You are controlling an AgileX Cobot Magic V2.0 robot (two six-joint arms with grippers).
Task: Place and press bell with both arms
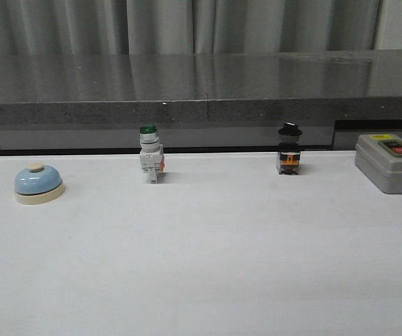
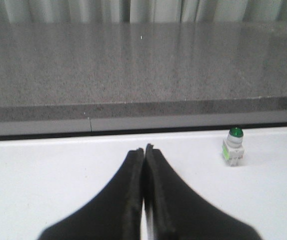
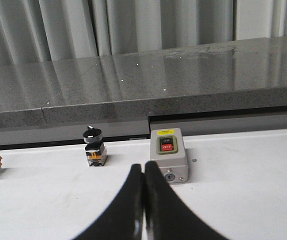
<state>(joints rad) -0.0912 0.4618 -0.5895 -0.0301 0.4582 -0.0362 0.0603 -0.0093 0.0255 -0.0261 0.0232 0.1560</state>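
Observation:
The light-blue bell (image 1: 38, 183) with its cream base and button sits on the white table at the far left of the front view. Neither arm shows in that view. In the left wrist view my left gripper (image 2: 144, 149) is shut with nothing between its dark fingers; the bell is almost wholly hidden behind them. In the right wrist view my right gripper (image 3: 143, 167) is also shut and empty, its tips well away from the grey box.
A green-capped white pushbutton switch (image 1: 150, 158) (image 2: 234, 146) stands at the table's back. A black-knobbed selector switch (image 1: 289, 151) (image 3: 93, 146) stands to its right. The grey box with red and black buttons (image 1: 391, 162) (image 3: 168, 153) is at the far right. A grey stone ledge (image 1: 201, 91) runs behind.

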